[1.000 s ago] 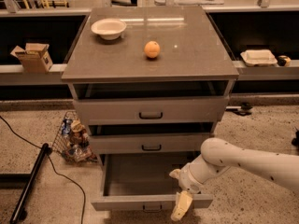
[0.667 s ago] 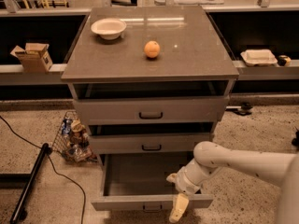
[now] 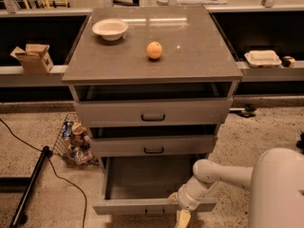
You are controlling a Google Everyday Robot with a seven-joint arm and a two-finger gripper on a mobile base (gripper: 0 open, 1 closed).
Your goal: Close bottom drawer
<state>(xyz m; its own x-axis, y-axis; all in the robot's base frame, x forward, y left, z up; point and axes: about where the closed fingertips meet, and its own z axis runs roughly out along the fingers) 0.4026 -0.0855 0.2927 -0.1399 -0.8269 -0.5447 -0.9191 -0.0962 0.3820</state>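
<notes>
So the bottom drawer (image 3: 142, 206) is hanging wide open, pulled well out from under the desk's (image 3: 190, 65) front edge. You can see right down into its plain grey tray. Its low front panel sits closest to the camera, with the small dark handle (image 3: 154, 212) about in the middle.

The gripper (image 3: 182, 216) is right at that front panel, just to the right of the handle and below the desk's front right corner. It looks like it's up against the panel's top edge, with a yellowish tip poking down past the panel. Honestly I can't tell whether it's clenched or released, or whether it's grasping anything. The white arm (image 3: 223, 175) comes in from the lower right, sloping down to the drawer.

The other two drawers aren't fully in either. The top drawer (image 3: 153, 112) and the middle drawer (image 3: 153, 146) each have a dark gap showing above their fronts.

On the desk top there's a white bowl (image 3: 110, 29) near the back left corner. An orange (image 3: 154, 50) sits roughly in the middle, well apart from the bowl.

Off the left edge, a wire basket (image 3: 73, 139) full of stuff sits on the floor beside the drawers. A cardboard box (image 3: 33, 58) is on the ledge behind it. Off the right edge there's a white food container (image 3: 262, 57) on the ledge.
</notes>
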